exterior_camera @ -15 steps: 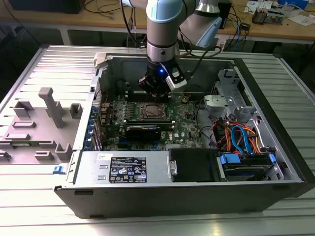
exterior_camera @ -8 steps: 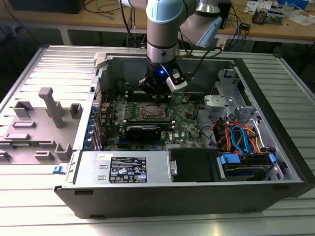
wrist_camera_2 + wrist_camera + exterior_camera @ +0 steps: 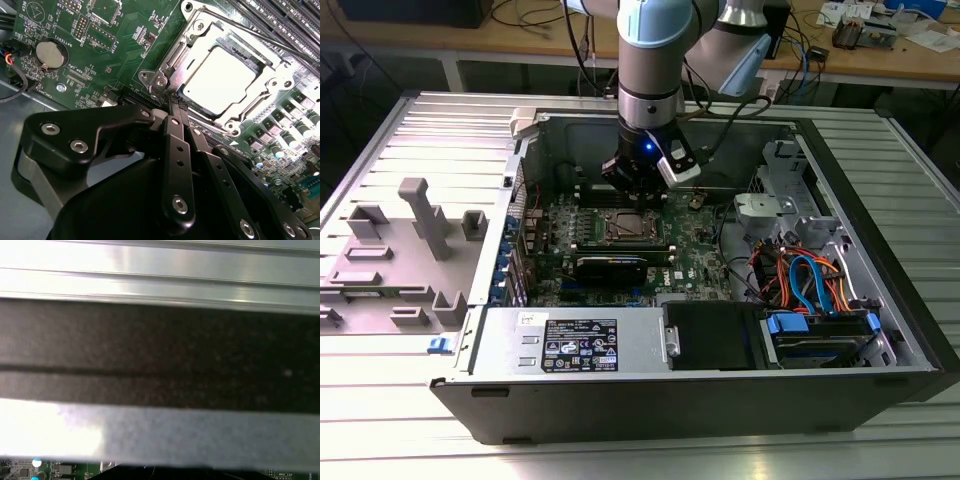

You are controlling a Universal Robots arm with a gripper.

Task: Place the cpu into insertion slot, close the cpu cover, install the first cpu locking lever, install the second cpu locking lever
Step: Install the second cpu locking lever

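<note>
Cpu [image 3: 223, 80]: seated in insertion slot [image 3: 260, 62], framed by closed cpu cover [image 3: 187, 47].
Gripper [image 3: 175, 101]: fingers pinched together, grasping nothing, tips at socket's corner edge.
Relation: cpu just beyond fingertips, beside lever hinge.

The gripper [image 3: 175, 107] has its fingers pressed together, tips at the corner of the cpu cover [image 3: 192, 45]. The cover lies flat over the cpu [image 3: 219, 80], framing its bright metal top. A coin battery [image 3: 49, 54] sits on the green board [image 3: 125, 40].
</note>
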